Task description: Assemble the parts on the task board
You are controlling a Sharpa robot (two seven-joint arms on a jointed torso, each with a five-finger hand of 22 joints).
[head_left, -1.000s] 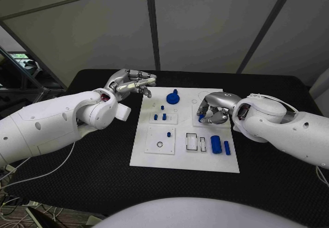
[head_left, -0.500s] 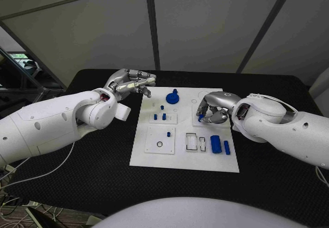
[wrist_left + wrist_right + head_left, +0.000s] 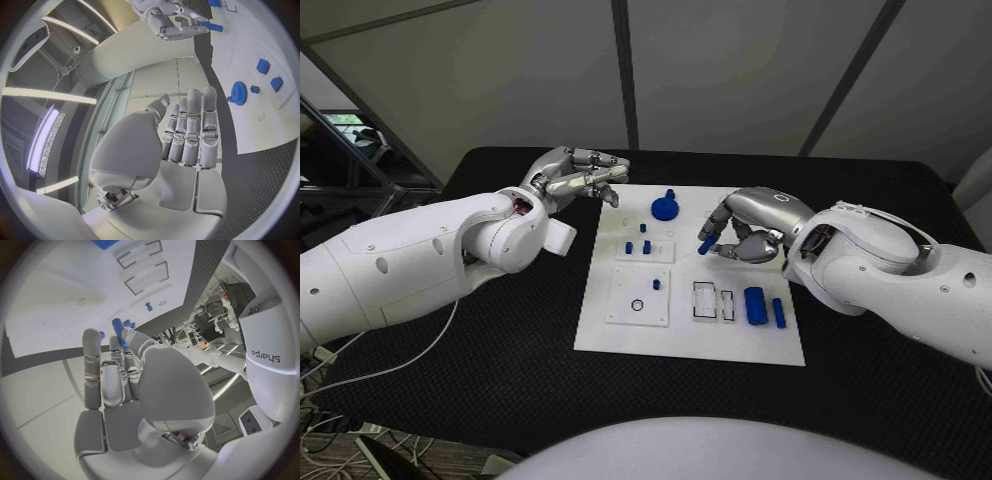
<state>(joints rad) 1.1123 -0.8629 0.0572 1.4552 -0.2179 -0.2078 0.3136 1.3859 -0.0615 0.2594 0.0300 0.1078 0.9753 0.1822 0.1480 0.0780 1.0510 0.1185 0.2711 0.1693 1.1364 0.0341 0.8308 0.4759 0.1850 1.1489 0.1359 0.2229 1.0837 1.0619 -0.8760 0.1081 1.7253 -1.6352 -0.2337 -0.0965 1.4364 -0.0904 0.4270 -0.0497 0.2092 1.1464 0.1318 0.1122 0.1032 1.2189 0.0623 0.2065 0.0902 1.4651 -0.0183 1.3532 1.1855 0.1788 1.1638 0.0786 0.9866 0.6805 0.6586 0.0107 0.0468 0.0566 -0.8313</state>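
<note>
Entry, as I read it from the remote station.

1. White rectangular task board [image 3: 733,345]: lies in the middle of the black table [image 3: 473,380], long side running from the far edge toward the near edge. No shift over the last second.

2. Right hand [image 3: 747,228]: I have it pinching a small blue peg-like part [image 3: 708,244] between its fingertips, the remaining fingers curled. Change: a second ago the hand sat lower, over the board's right-hand middle; it has now lifted and swung toward the board's centre line, carrying the part with it. The part hangs clear of the board surface, just beside the small blue pegs [image 3: 638,246] standing in the inset plate on the board's left half.

3. Left hand [image 3: 577,178]: hovers off the board's far left corner, fingers held side by side and loosely curled, nothing in them. Unchanged.

4. Blue round gear-shaped part [image 3: 665,208]: seated near the board's far edge. Unchanged.

5. Blue cylinder [image 3: 754,304] and narrow blue bar [image 3: 777,311]: lying side by side near the board's right edge, beside two empty rectangular slots [image 3: 713,299]. Untouched.

6. Reading: the pick is done and I judge the transfer under way; which socket the part is bound for I cannot tell. Seating remains, as do the loose pieces.
</note>
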